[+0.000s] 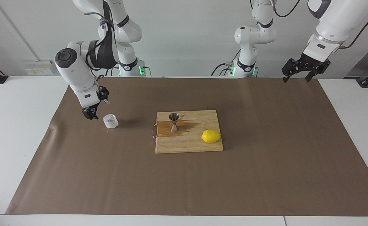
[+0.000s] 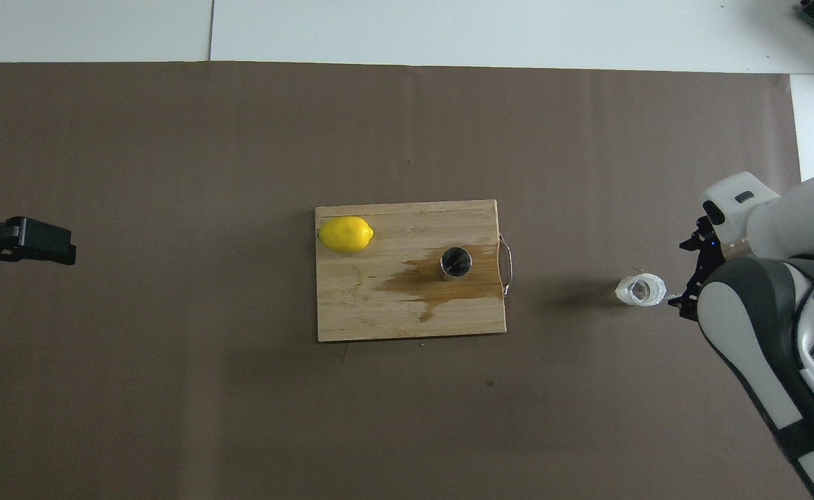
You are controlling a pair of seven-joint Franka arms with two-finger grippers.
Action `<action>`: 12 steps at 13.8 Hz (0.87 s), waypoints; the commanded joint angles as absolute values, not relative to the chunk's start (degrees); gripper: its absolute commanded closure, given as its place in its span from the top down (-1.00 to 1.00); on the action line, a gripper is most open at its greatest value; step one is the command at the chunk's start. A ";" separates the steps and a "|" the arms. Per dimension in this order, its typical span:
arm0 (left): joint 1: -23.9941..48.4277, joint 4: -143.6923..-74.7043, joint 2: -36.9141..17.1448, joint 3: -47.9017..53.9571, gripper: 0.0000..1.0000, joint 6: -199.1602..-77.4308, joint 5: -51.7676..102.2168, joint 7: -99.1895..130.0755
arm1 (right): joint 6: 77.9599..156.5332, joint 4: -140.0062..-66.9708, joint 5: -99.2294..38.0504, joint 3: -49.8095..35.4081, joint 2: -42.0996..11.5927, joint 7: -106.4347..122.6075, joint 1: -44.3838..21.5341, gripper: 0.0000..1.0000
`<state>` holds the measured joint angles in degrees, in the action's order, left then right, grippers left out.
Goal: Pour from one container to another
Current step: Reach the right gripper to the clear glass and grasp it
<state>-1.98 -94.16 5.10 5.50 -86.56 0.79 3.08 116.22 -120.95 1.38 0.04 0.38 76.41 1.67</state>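
Note:
The clear faceted glass cup point(image 1: 110, 121) stands upright on the brown paper toward the right arm's end of the table; it also shows in the overhead view point(image 2: 641, 290). My right gripper point(image 1: 90, 115) is raised near the cup, open, a small gap away from it and empty; it also shows in the overhead view point(image 2: 685, 278). The steel jigger point(image 1: 174, 121) stands upright on the wooden cutting board point(image 1: 187, 146), in a dark wet patch point(image 2: 435, 286). My left gripper point(image 1: 297, 78) waits raised and open over the left arm's end of the table.
A yellow lemon point(image 1: 211, 136) lies on the board, at the corner toward the left arm's end and farther from the robots than the jigger. The board has a wire handle point(image 2: 505, 264) on the side toward the cup. Brown paper point(image 1: 265, 172) covers the table.

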 commanded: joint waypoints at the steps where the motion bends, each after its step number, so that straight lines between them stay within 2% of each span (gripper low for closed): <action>1: -2.46 -94.31 5.36 5.45 1.00 -85.69 1.41 2.55 | 124.25 -128.12 1.67 0.00 1.93 86.73 2.90 1.00; 8: -2.46 -94.31 5.36 5.45 1.00 -85.69 1.41 2.55 | 134.45 -134.02 1.06 -0.09 -0.26 96.14 5.27 1.00; 12: -2.46 -94.31 5.36 5.45 1.00 -85.61 1.41 2.55 | 139.64 -134.91 0.01 -0.18 -3.69 98.08 5.27 1.00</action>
<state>-1.99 -94.16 5.10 5.40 -86.56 0.79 3.08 136.88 -133.97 1.21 0.41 -2.59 96.09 4.44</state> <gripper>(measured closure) 0.000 0.000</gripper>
